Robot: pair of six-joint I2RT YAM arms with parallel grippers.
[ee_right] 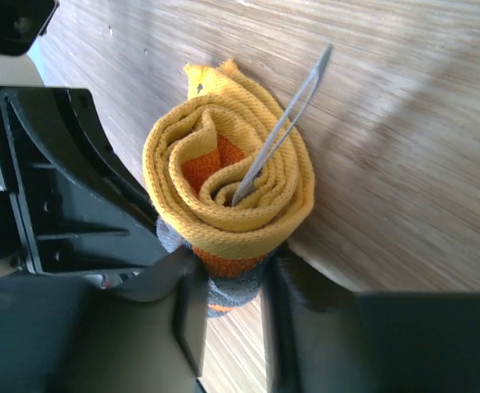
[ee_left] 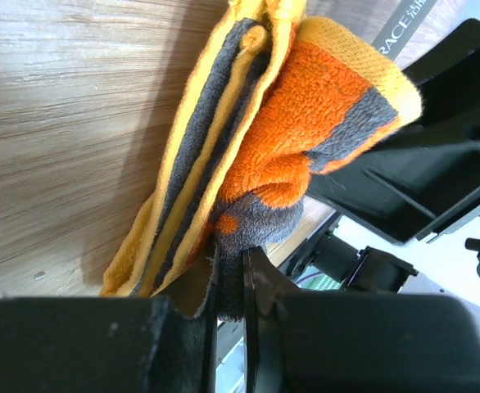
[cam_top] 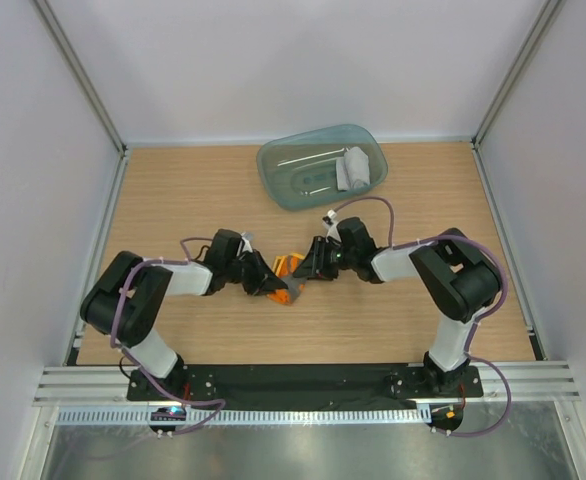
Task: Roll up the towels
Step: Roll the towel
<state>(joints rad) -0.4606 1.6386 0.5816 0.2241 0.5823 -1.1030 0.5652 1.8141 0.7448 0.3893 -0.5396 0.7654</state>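
Walls (cam_top: pixel 33 150) of plain white closed in the wooden table (cam_top: pixel 173 200) on the left, right and far sides. Toward the far edge, a little right of centre, sat a see-through teal tray (cam_top: pixel 285 188). The grey towel (cam_top: pixel 354 169) lay rolled up at the tray's right end, well apart from both arms. Thin pale sticks (cam_top: pixel 308 157) lay in the tray too, too small to identify.

Mid-table, the yellow-orange towel (cam_top: pixel 289 275) sat between the two grippers, which crowded each other across it. The left arm (cam_top: pixel 163 285) extended from its near-left base, elbow out to the left, forearm low and pointing right. The right arm (cam_top: pixel 443 270) mirrored it, forearm pointing left.

The left gripper (cam_top: pixel 271 282) was almost closed, its fingers (ee_left: pixel 266 285) pinching a grey-and-orange edge of the towel's looser, folded end. The right gripper (cam_top: pixel 308 268) had its jaws partway closed on the rolled end, touching it on both sides, with the yellow coil facing its camera. A thin grey loop (ee_right: pixel 285 123) lay across that coil. Whether the towel rested on the wood could not be told.
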